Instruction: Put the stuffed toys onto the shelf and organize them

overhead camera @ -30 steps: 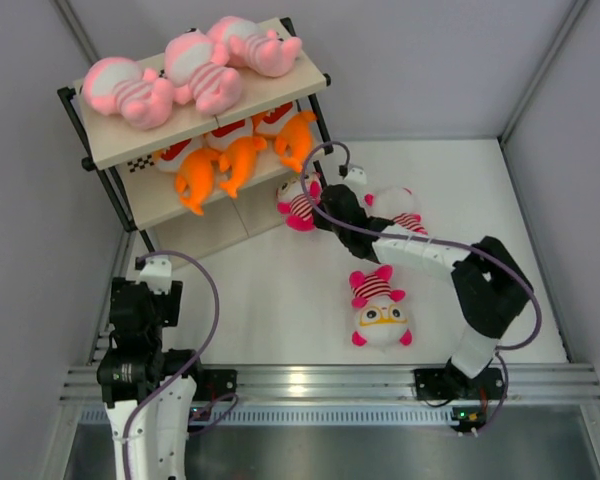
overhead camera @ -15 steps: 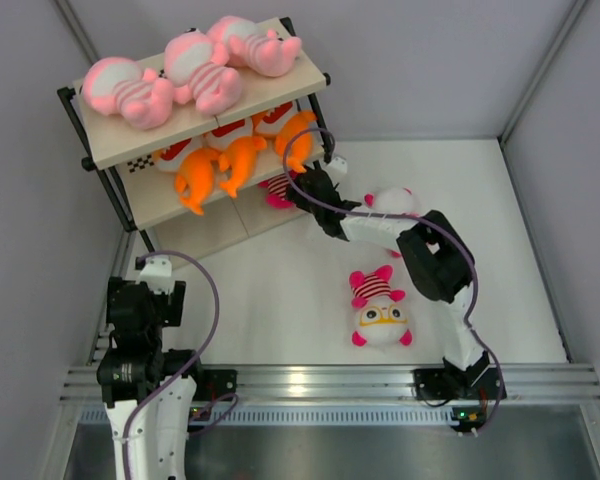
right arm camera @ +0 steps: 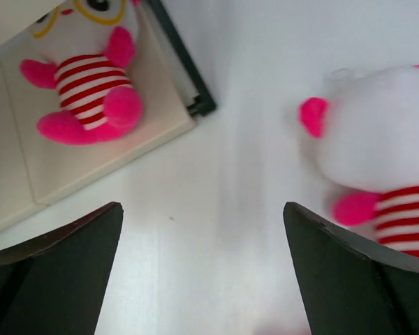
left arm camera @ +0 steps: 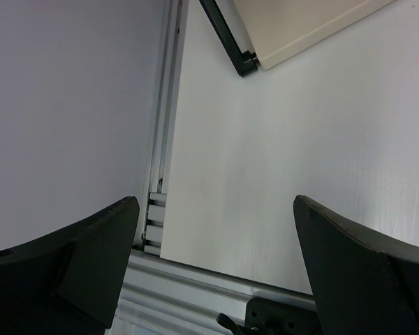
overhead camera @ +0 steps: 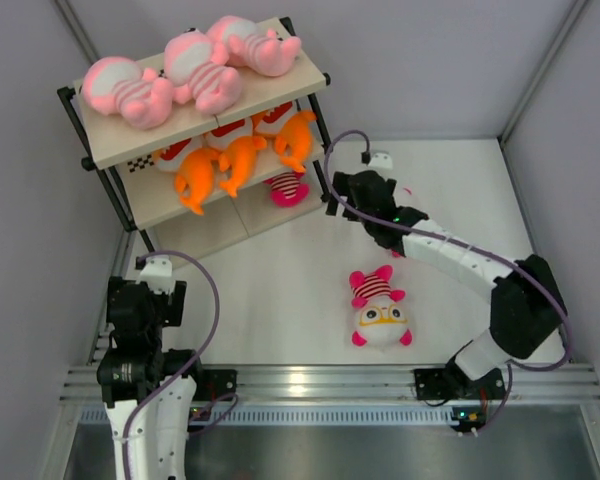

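- Bottom board of the shelf [overhead camera: 105,146] has one striped toy [right arm camera: 91,91] on it. It's lying face up near the right front corner post, feet toward the front edge and head tucked back under the tier above.
- The top tier holds all three pink toys [overhead camera: 195,75] and the middle tier all three orange toys [overhead camera: 230,160], so I'd call those two rows done.
- That leaves two striped ones on the bench [overhead camera: 280,290]. The second striped toy [right arm camera: 384,139] is right beside the right gripper, and the overhead view mostly hides it under the arm. The third striped toy [overhead camera: 380,305] lies face up closer to the arm bases, well apart from the shelf.
- The right gripper [right arm camera: 201,209] hangs over bare bench between the shelf corner and that second toy. Its fingers are spread wide with nothing between them.
- The left gripper [left arm camera: 216,202] is also spread and empty, parked near its base by the shelf's near-left foot. It doesn't look involved.
- My read is that we're between placements, at the start of fetching toy number two for the bottom row.
- The next move probably means shifting the right gripper sideways over the neighbouring toy, dropping down, and pinching the body rather than a floppy limb.
- After that it needs a low approach under the middle board, setting the toy down left of the one already there.
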